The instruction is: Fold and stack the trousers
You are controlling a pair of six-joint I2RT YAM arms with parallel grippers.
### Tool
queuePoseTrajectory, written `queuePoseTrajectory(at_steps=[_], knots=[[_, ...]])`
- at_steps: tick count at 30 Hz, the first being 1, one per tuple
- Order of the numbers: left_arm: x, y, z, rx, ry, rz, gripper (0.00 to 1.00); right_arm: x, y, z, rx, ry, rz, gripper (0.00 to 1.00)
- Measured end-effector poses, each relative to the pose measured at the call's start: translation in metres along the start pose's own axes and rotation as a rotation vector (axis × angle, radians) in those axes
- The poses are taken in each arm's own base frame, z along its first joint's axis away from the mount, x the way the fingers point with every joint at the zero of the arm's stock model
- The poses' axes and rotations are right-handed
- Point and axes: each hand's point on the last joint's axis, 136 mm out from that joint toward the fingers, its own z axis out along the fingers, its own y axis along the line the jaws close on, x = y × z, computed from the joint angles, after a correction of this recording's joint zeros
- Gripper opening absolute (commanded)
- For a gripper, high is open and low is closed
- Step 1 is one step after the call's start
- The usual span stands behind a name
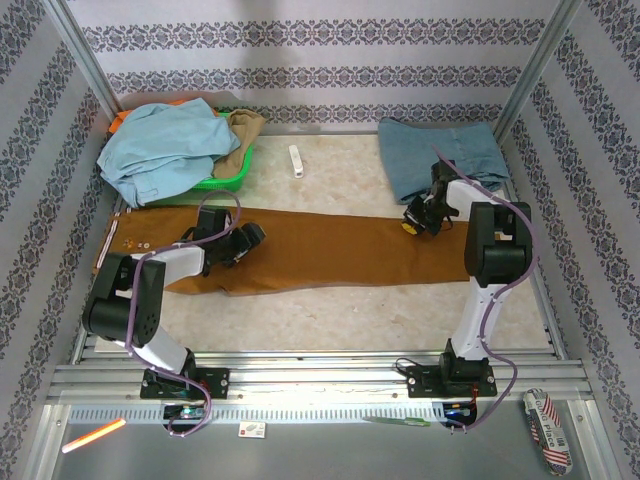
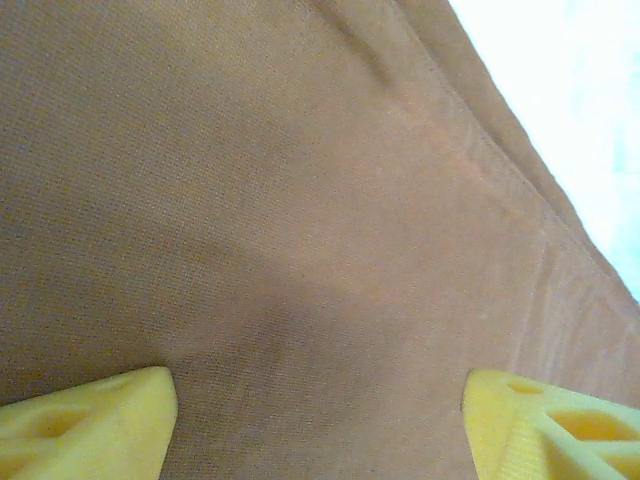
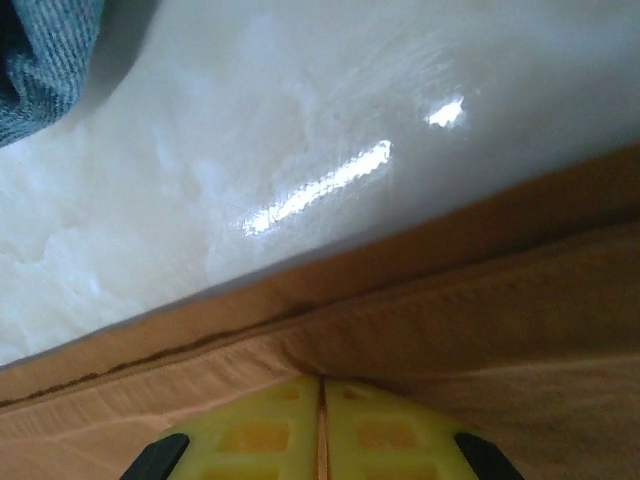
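No text, number, brand or sign is legible in any of my views. Two items carry print that cannot be resolved:
- Small white card point(image 1: 252, 430), on the grey surface in front of the rails, left of centre: print too small to read.
- Red-and-white patterned cylinder point(image 1: 548, 432), at the right end of the same surface: markings not readable.

1. Plain rust-brown trousers point(image 1: 330, 250).
2. Pale cream desk point(image 1: 340, 170), marbled and glossy.
3. Faded blue denim point(image 1: 440, 150).
4. Light-blue garment point(image 1: 160, 150) on a bright green basket point(image 1: 228, 182).
5. White walls point(image 1: 300, 40) with dark floral bands.
6. Yellow left tool point(image 2: 320, 410); yellow right tool point(image 3: 320, 400) with black corners.
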Motion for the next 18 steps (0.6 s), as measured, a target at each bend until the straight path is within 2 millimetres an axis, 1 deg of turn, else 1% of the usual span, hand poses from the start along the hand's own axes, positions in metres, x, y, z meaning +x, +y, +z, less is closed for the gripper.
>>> queuePoseTrajectory(at_steps=[3, 6, 8, 10, 11, 12, 14, 15, 17, 18], knots=[[0.000, -0.004, -0.003, 0.035, 0.021, 0.010, 0.81, 0.003, 0.002, -0.003, -0.007, -0.008, -0.008, 0.13], [0.004, -0.007, -0.014, 0.032, 0.031, 0.026, 0.84, 0.015, 0.016, -0.017, -0.028, -0.027, -0.053, 0.15], [0.003, -0.014, -0.029, 0.033, 0.019, 0.037, 0.84, 0.028, 0.035, -0.031, -0.055, -0.055, -0.111, 0.16], [-0.004, -0.025, -0.041, 0.041, -0.010, 0.052, 0.86, 0.045, 0.056, -0.043, -0.093, -0.078, -0.177, 0.17], [-0.009, -0.032, -0.047, 0.047, -0.030, 0.063, 0.96, 0.055, 0.067, -0.047, -0.112, -0.083, -0.211, 0.17], [-0.014, -0.038, -0.051, 0.049, -0.050, 0.073, 1.00, 0.066, 0.077, -0.047, -0.125, -0.082, -0.243, 0.17], [-0.019, -0.047, -0.052, 0.040, -0.073, 0.096, 1.00, 0.090, 0.097, -0.040, -0.147, -0.061, -0.312, 0.17], [-0.019, -0.049, -0.050, 0.032, -0.073, 0.105, 1.00, 0.102, 0.104, -0.032, -0.147, -0.042, -0.341, 0.17], [-0.013, -0.050, -0.039, 0.001, -0.055, 0.118, 1.00, 0.127, 0.112, -0.011, -0.132, 0.009, -0.392, 0.18], [-0.009, -0.047, -0.033, -0.016, -0.040, 0.123, 1.00, 0.137, 0.112, 0.000, -0.117, 0.036, -0.408, 0.18]])
